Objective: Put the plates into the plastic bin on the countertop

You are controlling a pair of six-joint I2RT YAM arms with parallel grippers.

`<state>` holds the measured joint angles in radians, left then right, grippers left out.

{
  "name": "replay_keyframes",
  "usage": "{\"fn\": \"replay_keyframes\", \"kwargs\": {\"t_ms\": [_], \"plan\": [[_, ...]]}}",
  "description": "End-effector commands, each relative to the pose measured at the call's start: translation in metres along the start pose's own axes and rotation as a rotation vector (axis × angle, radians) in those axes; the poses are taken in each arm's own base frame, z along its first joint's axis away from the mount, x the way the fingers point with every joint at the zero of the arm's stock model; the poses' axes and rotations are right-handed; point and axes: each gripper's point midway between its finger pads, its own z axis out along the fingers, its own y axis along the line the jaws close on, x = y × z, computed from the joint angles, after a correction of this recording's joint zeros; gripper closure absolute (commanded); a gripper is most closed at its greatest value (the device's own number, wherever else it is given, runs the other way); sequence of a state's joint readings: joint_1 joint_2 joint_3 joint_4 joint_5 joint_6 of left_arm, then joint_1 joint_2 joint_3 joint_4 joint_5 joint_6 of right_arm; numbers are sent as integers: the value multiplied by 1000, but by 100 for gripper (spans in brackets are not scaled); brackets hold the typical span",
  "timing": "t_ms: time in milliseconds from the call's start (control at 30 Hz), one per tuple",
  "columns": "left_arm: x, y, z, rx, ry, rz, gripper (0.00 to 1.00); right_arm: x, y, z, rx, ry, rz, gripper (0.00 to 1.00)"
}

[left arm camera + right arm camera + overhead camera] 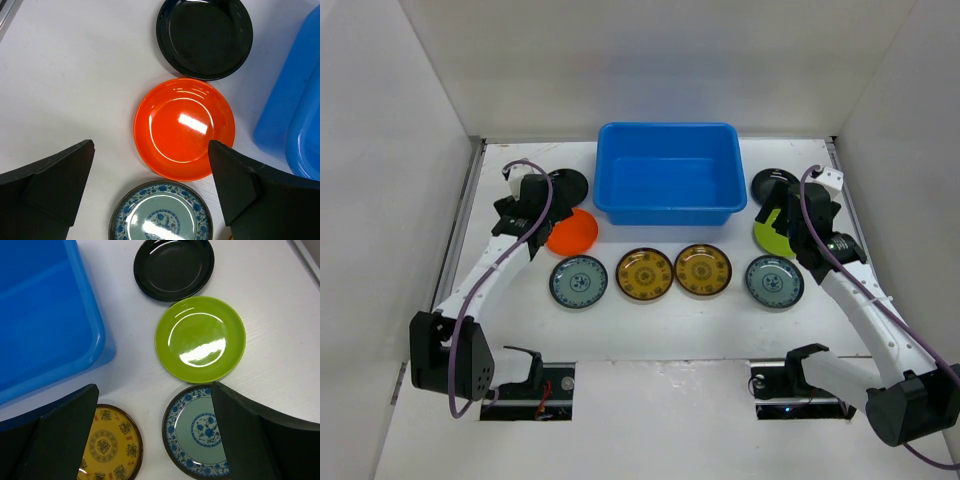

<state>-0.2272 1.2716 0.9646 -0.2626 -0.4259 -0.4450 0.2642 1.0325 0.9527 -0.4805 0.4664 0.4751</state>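
The blue plastic bin (pixel 669 172) stands empty at the back middle of the white countertop (pixel 660 325). Left of it lie a black plate (pixel 569 184) and an orange plate (pixel 573 232); right of it lie a black plate (pixel 770 184) and a lime green plate (pixel 770 235). In front lie a blue-green plate (pixel 578 281), two yellow-brown plates (pixel 644 274) (pixel 703 270) and a second blue-green plate (pixel 774 282). My left gripper (pixel 150 160) is open above the orange plate (pixel 184 128). My right gripper (pixel 155 405) is open above the green plate (pixel 200 339).
White walls (pixel 390 150) close in the countertop on the left, back and right. The bin's wall (pixel 295 110) is just right of my left gripper, and its rim (pixel 85 325) is just left of my right gripper.
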Motion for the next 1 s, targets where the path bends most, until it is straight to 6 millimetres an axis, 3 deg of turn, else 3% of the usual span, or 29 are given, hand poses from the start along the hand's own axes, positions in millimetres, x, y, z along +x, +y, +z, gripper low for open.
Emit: {"fn": "replay_keyframes", "kwargs": {"t_ms": [0,267,467,600,767,967], "plan": [[-24,-12,-3,40,-63,-66,0,-8,8,-7,-44,-26,12,0],[-18,-14,1,83,-28,-59,0,-6,16,-6,-82,-12,14,0],[-33,6,18,83,-53,-150,0,-6,16,-7,-89,-21,17,0],[-46,3,40,201,2,-261,0,-6,19,-8,-111,-27,24,0],[-71,3,84,354,14,-468,0,-5,30,-5,-172,-30,53,0],[-83,0,128,481,23,-582,15,-2,35,-3,-200,-16,51,0]]}}
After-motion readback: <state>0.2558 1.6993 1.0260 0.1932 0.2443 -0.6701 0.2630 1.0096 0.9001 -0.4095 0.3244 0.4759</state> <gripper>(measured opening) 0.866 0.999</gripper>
